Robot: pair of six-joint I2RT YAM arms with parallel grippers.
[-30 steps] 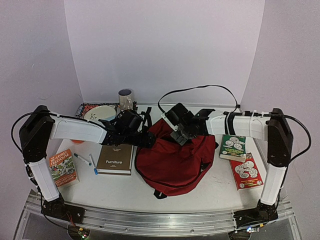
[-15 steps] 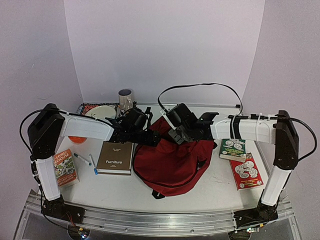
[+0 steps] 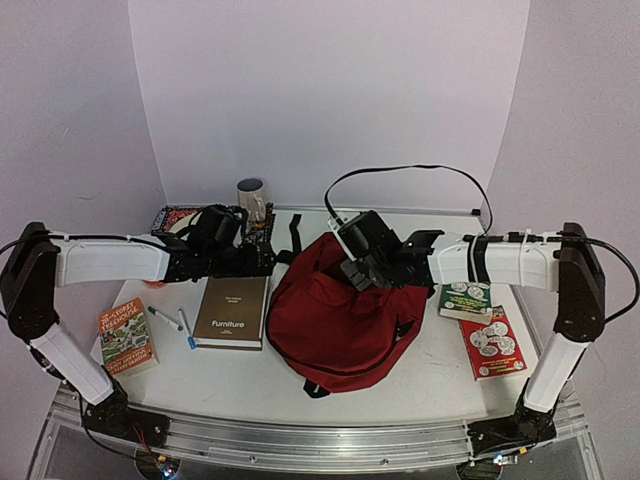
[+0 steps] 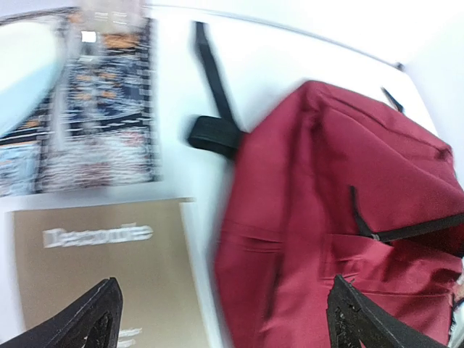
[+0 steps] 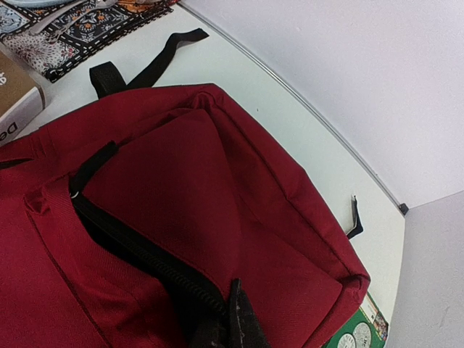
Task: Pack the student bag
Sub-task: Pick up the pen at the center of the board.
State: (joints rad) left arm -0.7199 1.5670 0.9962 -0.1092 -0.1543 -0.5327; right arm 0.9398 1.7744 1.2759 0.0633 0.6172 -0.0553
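Observation:
The student bag (image 3: 340,320), dark red with black straps, lies in the middle of the table. Its zip gapes dark in the right wrist view, where the bag (image 5: 181,188) fills the frame. My right gripper (image 3: 362,270) rests on the bag's upper part. Its fingertips (image 5: 235,326) are shut together at the edge of the zip opening, pinching the fabric there. My left gripper (image 3: 258,257) hangs left of the bag, above the table. In its own view the left gripper (image 4: 225,326) is wide open and empty, between the bag (image 4: 348,203) and a brown book (image 4: 101,268).
A brown "Furniture" book (image 3: 232,312) lies left of the bag, with two pens (image 3: 172,320) and an orange book (image 3: 125,335) further left. A patterned mat (image 3: 172,215) and a cup (image 3: 251,197) stand at the back left. Green (image 3: 465,297) and red (image 3: 492,342) books lie on the right.
My left arm has drawn back to the left, away from the bag, and its jaws have opened wider. My right gripper has stayed shut on the bag's top, shifting slightly.

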